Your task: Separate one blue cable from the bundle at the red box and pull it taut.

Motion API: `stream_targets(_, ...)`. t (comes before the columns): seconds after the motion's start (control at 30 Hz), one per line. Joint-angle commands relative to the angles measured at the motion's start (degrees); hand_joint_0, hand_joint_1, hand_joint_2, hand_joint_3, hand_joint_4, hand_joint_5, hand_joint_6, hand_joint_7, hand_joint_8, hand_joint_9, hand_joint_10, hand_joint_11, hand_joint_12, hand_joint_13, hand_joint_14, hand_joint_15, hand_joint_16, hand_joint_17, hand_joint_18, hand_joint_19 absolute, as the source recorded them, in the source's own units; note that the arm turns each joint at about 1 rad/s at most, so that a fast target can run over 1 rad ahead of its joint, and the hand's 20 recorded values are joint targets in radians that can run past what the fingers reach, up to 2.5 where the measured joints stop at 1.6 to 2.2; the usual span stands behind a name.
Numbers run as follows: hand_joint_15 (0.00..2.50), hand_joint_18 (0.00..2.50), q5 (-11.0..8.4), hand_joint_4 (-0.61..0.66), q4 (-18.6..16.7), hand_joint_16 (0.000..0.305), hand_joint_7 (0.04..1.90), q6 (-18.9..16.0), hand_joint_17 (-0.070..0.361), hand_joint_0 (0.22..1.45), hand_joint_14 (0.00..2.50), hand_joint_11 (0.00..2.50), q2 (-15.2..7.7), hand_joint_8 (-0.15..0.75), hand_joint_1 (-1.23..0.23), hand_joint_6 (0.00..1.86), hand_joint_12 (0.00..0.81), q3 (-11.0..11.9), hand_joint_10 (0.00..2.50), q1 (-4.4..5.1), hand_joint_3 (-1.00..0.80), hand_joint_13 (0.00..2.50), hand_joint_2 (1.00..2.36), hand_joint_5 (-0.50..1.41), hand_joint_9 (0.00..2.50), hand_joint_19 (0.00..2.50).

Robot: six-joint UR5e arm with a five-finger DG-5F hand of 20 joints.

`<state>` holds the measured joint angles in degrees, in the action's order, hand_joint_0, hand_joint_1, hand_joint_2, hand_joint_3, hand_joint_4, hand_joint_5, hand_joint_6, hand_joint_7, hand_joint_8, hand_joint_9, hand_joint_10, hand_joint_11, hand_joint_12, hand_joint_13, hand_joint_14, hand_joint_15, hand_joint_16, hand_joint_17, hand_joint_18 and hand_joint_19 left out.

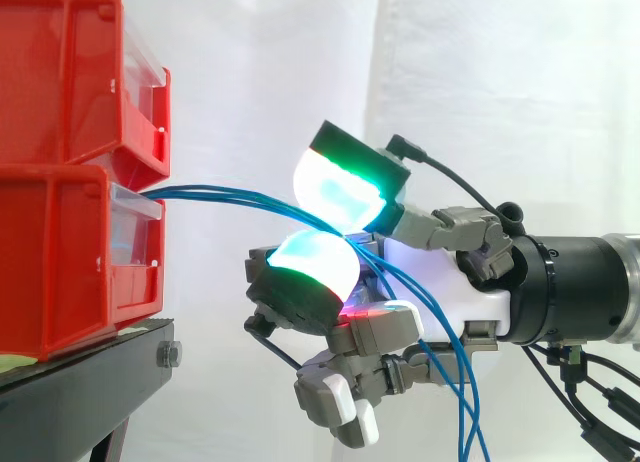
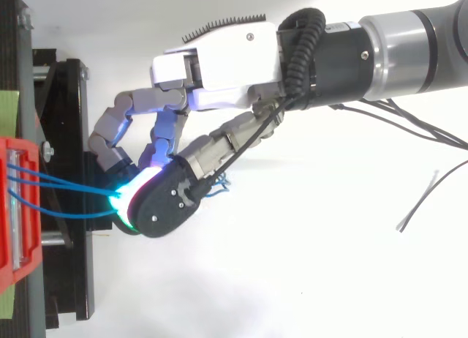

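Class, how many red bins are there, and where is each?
2. The upper bin sits stacked on the lower bin, which rests on the black stand, blue cables coming from its front. Others may be hidden past the left edge.

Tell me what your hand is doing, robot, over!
Hand shut on blue cables, pinched between glowing pads. Cables bow from lower red bin, not taut.

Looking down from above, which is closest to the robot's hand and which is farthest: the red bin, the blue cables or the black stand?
1. Blue cables: touching the hand, pinched between its fingers.
2. Black stand: just left of the fingers.
3. Red bin: farthest, at the view's left edge, where the cables come out.
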<state>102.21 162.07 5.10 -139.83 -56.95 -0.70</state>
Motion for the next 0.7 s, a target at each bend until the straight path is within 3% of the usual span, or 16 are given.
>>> stream_targets(0.0,0.84,0.71,0.01,0.02,0.0,0.05,1.22,-0.01,0.111,0.62,0.03,1.26,0.0,0.266,-0.75,0.89,0.38,0.0,0.03,0.0,-0.3,0.88,1.01,-0.16,1.16,0.94)
stream_targets(0.17,0.81,0.73,0.01,-0.09,0.0,0.05,1.31,-0.01,0.112,0.75,0.03,1.24,0.0,0.252,-0.9,0.9,0.369,0.0,0.03,0.0,-0.34,0.86,1.01,-0.16,1.12,0.86)
stream_targets(0.27,0.73,0.72,0.01,-0.24,0.0,0.049,1.34,-0.01,0.111,0.82,0.03,1.17,0.0,0.189,-0.88,0.92,0.348,0.0,0.03,0.0,-0.5,0.81,1.0,-0.17,1.07,0.79)
stream_targets(0.4,0.66,0.72,0.01,-0.3,0.0,0.049,1.39,-0.01,0.11,0.81,0.03,1.07,0.0,0.143,-0.88,0.93,0.329,0.0,0.03,0.0,-0.5,0.76,1.0,-0.18,1.06,0.7)
stream_targets(0.67,0.66,0.7,0.01,-0.22,0.0,0.049,1.19,-0.01,0.11,0.72,0.03,1.06,0.0,0.134,-1.0,0.93,0.323,0.0,0.03,0.0,-0.5,0.74,1.0,-0.17,1.0,0.7)
